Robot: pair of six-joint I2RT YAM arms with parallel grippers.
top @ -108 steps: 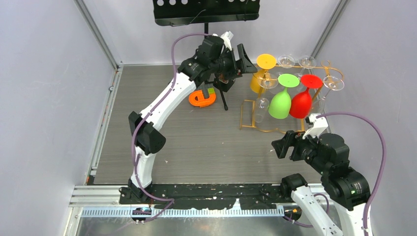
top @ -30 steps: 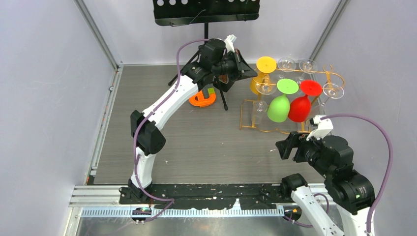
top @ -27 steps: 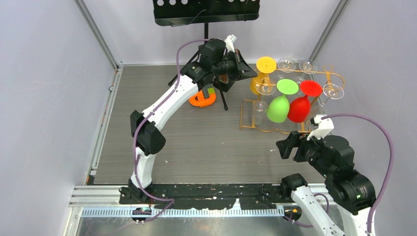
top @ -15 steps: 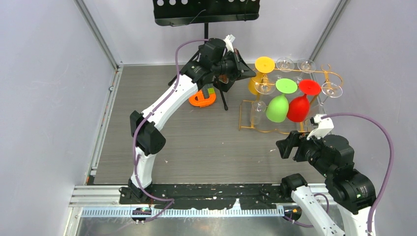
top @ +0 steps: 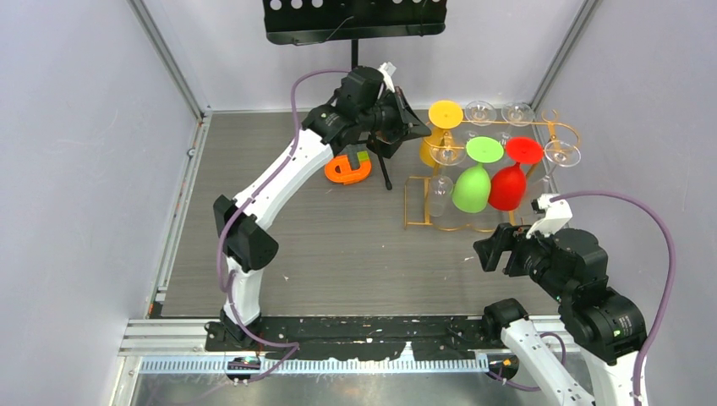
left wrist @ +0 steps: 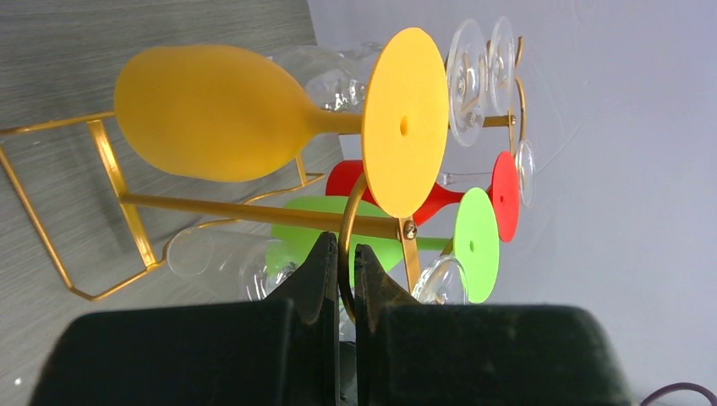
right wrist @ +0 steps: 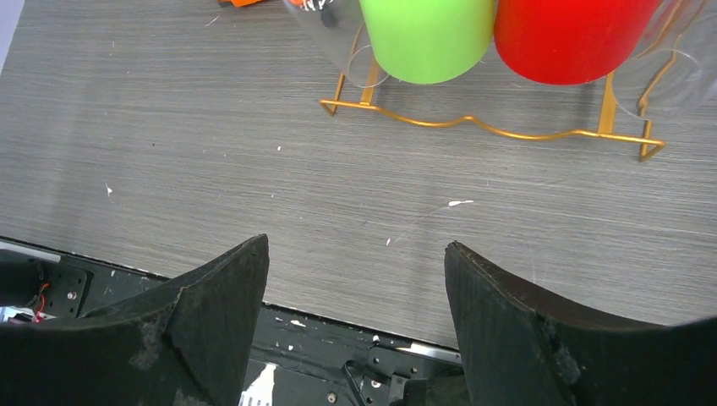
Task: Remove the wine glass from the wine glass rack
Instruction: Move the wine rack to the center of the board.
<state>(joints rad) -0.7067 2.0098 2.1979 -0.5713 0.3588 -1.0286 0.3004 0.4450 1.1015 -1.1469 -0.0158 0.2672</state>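
Note:
The gold wire wine glass rack (top: 413, 203) stands at the right back of the table. Wine glasses hang upside down from it: a yellow one (top: 443, 115), a green one (top: 470, 188), a red one (top: 507, 186) and several clear ones (top: 562, 154). My left gripper (top: 413, 127) is at the rack's left end. In the left wrist view it (left wrist: 345, 254) is shut on the rack's curled hook wire (left wrist: 348, 222), just below the yellow glass's foot (left wrist: 404, 123). My right gripper (right wrist: 357, 254) hangs open in front of the rack base (right wrist: 482, 127), holding nothing.
A black music stand (top: 355, 19) rises at the back, with its tripod leg (top: 385, 173) just left of the rack. An orange object (top: 348, 167) lies on the table beside that leg. Side walls close in on both sides.
The rack with all its glasses has shifted left, drawn along by my left gripper. The right arm has barely moved.

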